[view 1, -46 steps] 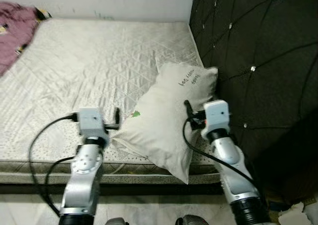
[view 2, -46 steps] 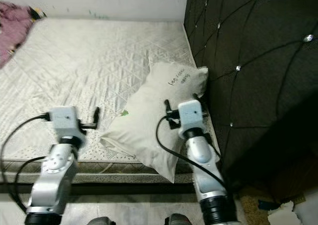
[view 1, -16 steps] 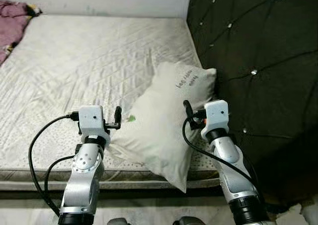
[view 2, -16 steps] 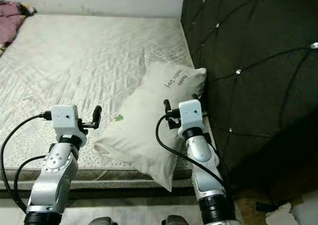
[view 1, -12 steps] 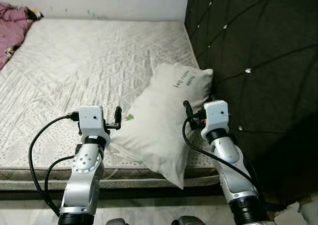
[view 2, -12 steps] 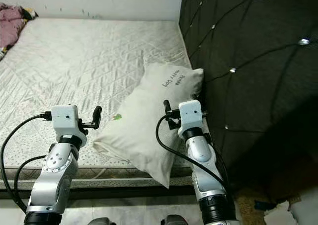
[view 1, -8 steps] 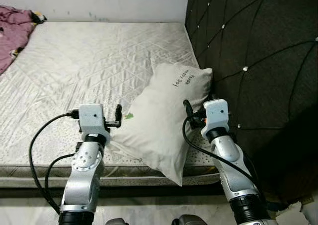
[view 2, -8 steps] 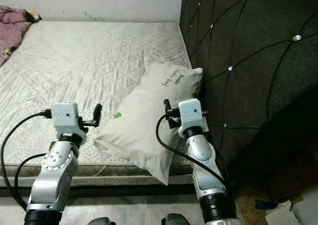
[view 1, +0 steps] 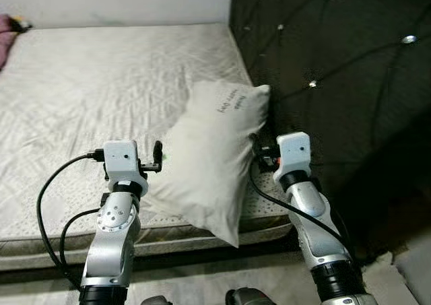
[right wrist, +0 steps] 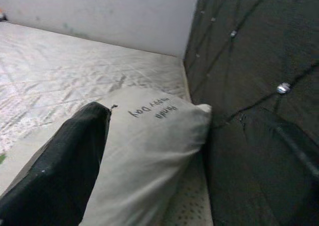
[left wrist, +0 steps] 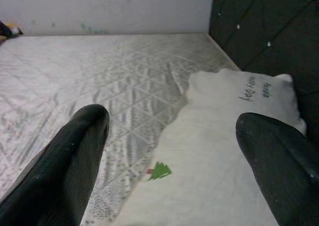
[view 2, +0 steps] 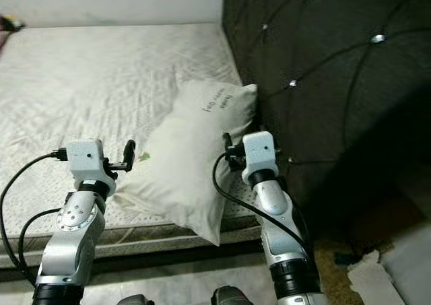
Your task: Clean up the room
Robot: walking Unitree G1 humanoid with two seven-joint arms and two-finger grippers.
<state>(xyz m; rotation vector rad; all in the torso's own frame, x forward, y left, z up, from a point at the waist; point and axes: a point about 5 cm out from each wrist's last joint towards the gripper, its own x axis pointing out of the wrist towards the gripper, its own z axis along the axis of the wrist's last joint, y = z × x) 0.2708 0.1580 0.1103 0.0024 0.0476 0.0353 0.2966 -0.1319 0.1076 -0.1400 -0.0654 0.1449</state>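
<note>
Nearest the camera, both silver arms reach forward over the bed's front edge. The left gripper (view 1: pixel 157 158) hovers at the near left side of the pillow (view 1: pixel 205 160), its black fingers spread wide with nothing between them; the left wrist view shows the pillow's small green tree print in the open gap. The right gripper (view 2: pixel 227 148) sits at the pillow's right side, close to the dark tufted headboard (view 2: pixel 323 76), its fingers likewise parted wide and holding nothing.

Between the two grippers the pillow lies crooked on the mattress (view 1: pixel 87 83), its lower corner hanging over the front edge and its lettered end pointing toward the headboard. Beyond it the quilted mattress stretches to the pale wall, with a scrap of purplish cloth (view 1: pixel 8 27) at the far left corner.

The tidying looks barely begun: the pillow seems ungrasped and unsquared, and the cloth is yet to be cleared.
</note>
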